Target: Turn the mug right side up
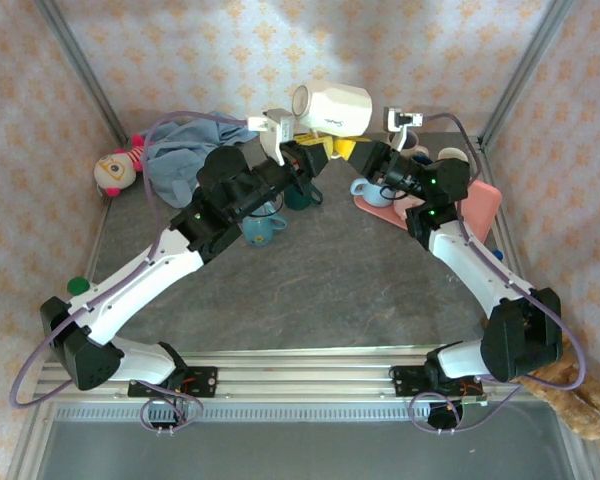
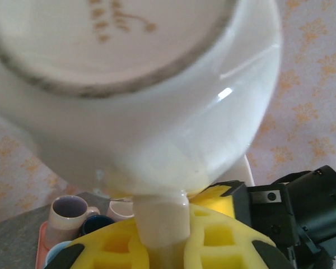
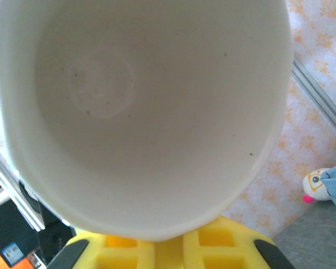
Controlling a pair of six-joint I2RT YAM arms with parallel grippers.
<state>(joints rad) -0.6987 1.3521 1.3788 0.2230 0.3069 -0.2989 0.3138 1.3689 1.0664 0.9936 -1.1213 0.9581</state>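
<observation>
Top external: white mug (image 1: 332, 108) aloft sideways — left gripper (image 1: 315, 147) pinches its handle, right gripper (image 1: 349, 149) clamps handle too.

The white mug (image 2: 157, 129) carries brown printed lettering (image 2: 120, 19) on its underside, toward twelve o'clock in the left wrist view (cut off by the frame edge and blurred), so no word can be made out. From above, a small dark mark (image 1: 326, 122) low on the mug's side is too tiny to read.
</observation>
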